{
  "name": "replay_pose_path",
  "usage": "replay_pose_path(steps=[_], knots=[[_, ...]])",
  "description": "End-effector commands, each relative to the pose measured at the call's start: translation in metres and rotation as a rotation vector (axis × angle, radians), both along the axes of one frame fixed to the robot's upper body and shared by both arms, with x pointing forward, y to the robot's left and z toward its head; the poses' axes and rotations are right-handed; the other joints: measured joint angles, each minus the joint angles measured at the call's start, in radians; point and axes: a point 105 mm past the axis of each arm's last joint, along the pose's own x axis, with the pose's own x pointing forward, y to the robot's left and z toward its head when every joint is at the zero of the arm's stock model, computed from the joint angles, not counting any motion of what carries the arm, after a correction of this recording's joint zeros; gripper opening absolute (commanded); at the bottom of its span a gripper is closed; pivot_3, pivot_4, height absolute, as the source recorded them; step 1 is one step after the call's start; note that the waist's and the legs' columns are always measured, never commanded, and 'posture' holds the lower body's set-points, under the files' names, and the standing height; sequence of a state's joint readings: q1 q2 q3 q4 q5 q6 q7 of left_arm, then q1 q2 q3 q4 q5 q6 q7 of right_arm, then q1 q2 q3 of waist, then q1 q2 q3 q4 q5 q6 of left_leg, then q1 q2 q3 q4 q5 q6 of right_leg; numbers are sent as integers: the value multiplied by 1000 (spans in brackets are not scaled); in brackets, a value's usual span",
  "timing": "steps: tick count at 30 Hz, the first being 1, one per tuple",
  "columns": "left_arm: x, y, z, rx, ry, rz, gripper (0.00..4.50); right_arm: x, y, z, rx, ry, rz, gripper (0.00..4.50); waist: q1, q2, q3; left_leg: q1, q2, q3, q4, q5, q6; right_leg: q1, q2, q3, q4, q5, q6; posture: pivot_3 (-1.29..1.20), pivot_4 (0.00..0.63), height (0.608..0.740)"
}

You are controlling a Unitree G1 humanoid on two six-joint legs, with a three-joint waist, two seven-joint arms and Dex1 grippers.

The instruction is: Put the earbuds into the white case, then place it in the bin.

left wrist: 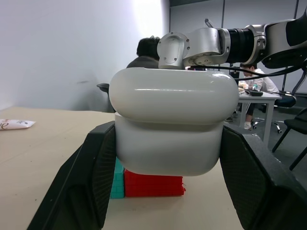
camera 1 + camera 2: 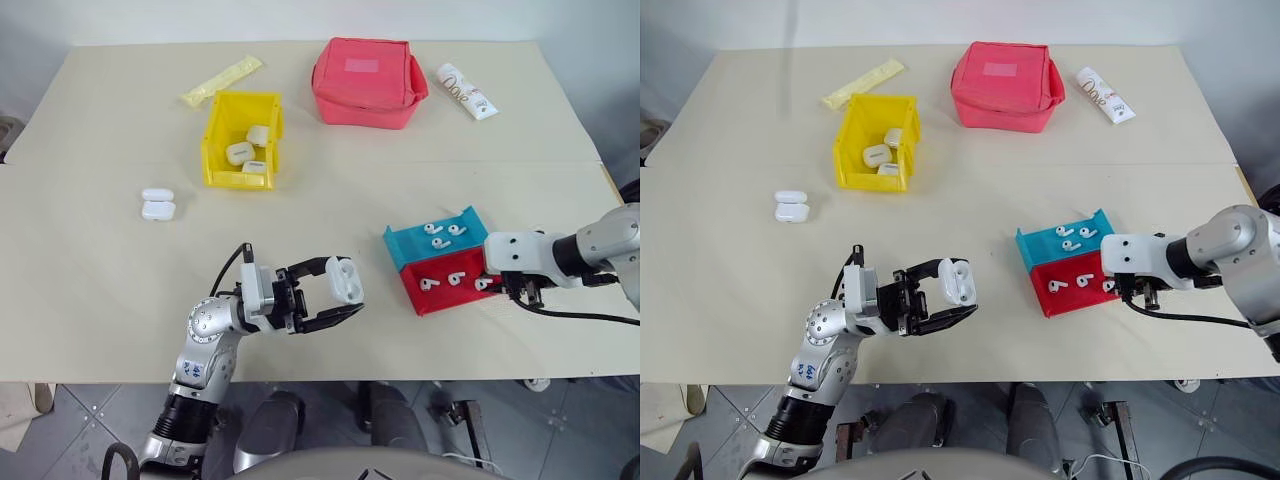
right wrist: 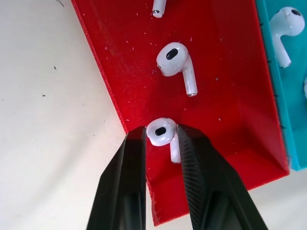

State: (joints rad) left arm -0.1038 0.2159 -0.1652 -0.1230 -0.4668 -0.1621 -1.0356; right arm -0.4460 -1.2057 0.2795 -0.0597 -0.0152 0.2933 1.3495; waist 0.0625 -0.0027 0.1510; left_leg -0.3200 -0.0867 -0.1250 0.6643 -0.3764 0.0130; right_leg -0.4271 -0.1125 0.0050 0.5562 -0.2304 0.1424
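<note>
Two black-fingered grippers are working near the tabletop's front edge: the left gripper (image 2: pixel 343 297) is clamping a glossy white pebble-shaped case (image 2: pixel 343 279), lid open, above the table. The right gripper (image 3: pixel 160 139) is pinching a tiny white earbud (image 3: pixel 161 132) in the shallow red tray (image 3: pixel 216 72). Toward the far left corner, the yellow plastic bin (image 2: pixel 216 150) is holding more cases.

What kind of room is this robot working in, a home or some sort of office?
Probably an office or lab: behind the white case held in the left gripper, a person sits at a desk with an office chair nearby.
</note>
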Motion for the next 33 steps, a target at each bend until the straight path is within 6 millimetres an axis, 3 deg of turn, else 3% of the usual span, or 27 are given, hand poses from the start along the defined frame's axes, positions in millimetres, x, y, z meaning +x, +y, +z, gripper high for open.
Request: replay_pose_path(steps=[1, 33], knots=[[-5, 0, 10, -19, -39, -1, 2798, 4, 0, 5, -13, -18, 16, 1245, -1, 0, 0, 0, 0, 0, 0, 0, 0, 0, 0, 0, 0, 0, 0, 0, 150, 740], [-7, 1, 12, -21, -34, 32, 2798, 8, 4, -4, -37, -1, 67, 1245, -9, 0, 0, 0, 0, 0, 0, 0, 0, 0, 0, 0, 0, 0, 0, 0, 150, 740]])
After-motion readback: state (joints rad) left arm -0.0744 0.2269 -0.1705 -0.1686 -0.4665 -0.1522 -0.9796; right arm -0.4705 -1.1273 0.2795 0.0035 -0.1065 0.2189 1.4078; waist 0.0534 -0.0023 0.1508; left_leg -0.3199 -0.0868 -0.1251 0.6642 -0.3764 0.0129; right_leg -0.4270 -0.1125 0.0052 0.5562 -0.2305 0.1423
